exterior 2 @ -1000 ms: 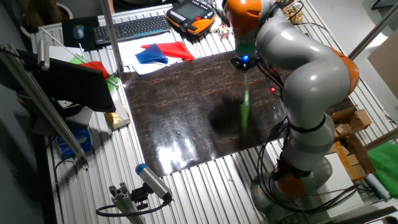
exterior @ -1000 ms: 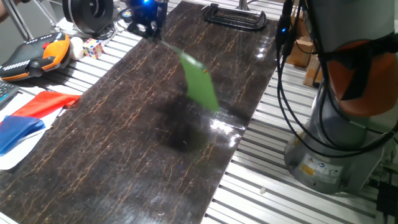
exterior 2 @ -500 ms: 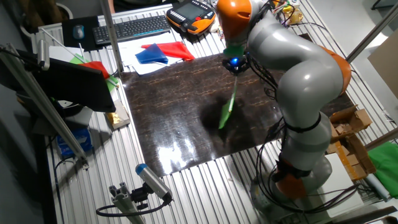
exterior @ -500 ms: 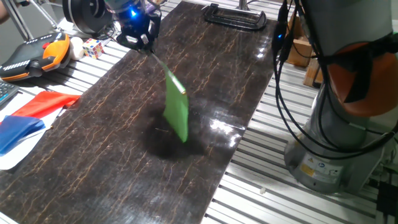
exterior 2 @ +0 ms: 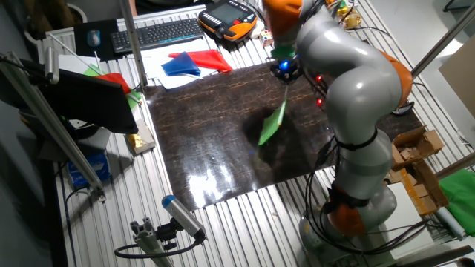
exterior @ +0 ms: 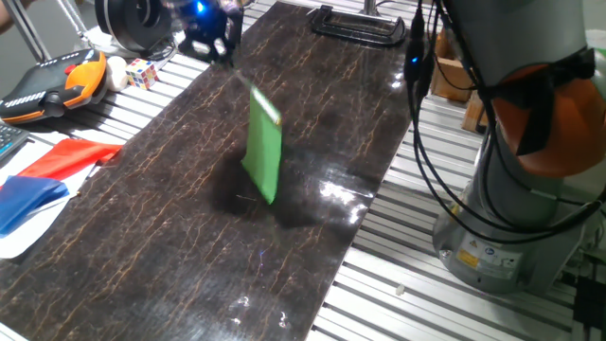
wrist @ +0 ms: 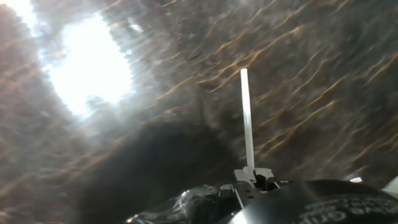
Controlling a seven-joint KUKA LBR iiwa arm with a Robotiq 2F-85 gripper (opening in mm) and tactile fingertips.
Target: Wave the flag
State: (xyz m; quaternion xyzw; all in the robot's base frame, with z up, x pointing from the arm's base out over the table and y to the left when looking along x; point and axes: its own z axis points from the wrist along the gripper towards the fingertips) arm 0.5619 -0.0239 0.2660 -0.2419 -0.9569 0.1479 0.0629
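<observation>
In one fixed view, a blue cloth [exterior: 28, 202] and a red cloth [exterior: 68, 155] lie at the far left, off the dark table [exterior: 170, 256], the blue one cut by the frame edge. Above them sit an orange pendant [exterior: 52, 83], partly cropped, and a small cube [exterior: 142, 72]. The gripper [exterior: 210, 40] is a motion-blurred dark shape with a blue light at the top; its fingers cannot be made out there. From it a thin stick slants down to the flag [exterior: 263, 147], whose green cloth hangs in the air above the table, over its own shadow. A black clamp [exterior: 355, 24] lies at the table's far end, and the arm's base [exterior: 511, 189] fills the right, cropped.

In the other fixed view the flag [exterior 2: 272, 123] hangs below the gripper [exterior 2: 285, 69], seen nearly edge-on.

In the hand view the gripper [wrist: 254, 179] is clenched on the white stick [wrist: 247, 118]; the green cloth is not visible, and glare washes out the upper left of the table [wrist: 323, 74].
</observation>
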